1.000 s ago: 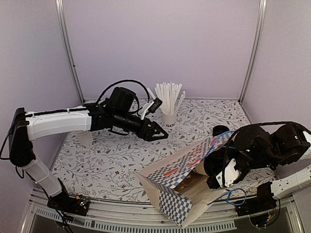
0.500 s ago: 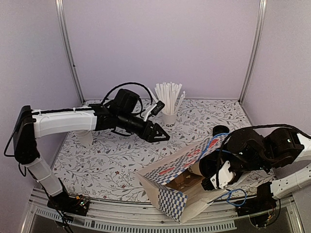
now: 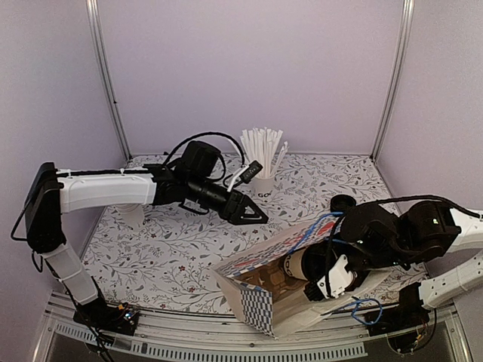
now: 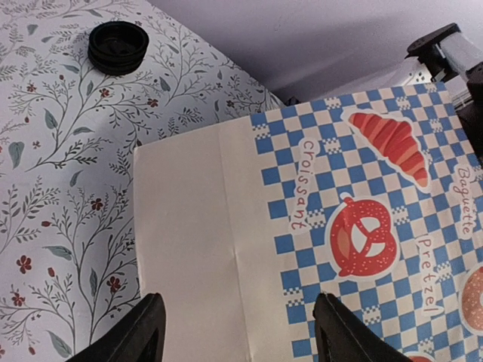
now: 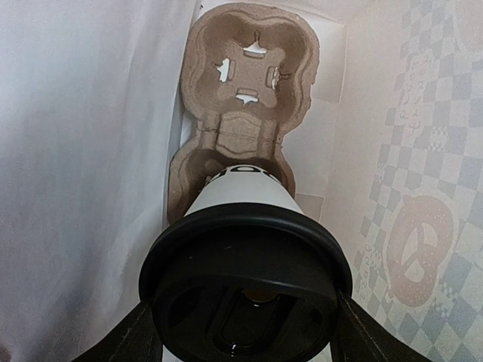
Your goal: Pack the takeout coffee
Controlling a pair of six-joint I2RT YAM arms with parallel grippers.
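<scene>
The takeout coffee [image 5: 245, 256], a white cup with a black lid, lies lid-first toward the right wrist camera inside the paper bag [image 5: 90, 113]. My right gripper [image 5: 245, 323] is shut on it at the lid, one finger on each side. The cup's lettered base sits at the near pocket of a brown pulp cup carrier [image 5: 253, 68] deep in the bag. From above, the right gripper [image 3: 311, 273] reaches into the mouth of the blue checkered bag [image 3: 260, 265], which stands upright. My left gripper [image 4: 241, 332] hovers open over the bag's side panel [image 4: 226, 226], holding nothing.
A white cup full of straws [image 3: 263, 181] stands at the back centre. A stack of black lids [image 3: 343, 203] [image 4: 117, 47] sits on the floral table behind the bag. Another white cup [image 3: 133, 216] stands at the left behind the left arm. Purple walls close in on three sides.
My right gripper has pushed the cup deeper into the bag, and the bag's mouth has opened wider. The left gripper has drifted a little right toward the bag.
</scene>
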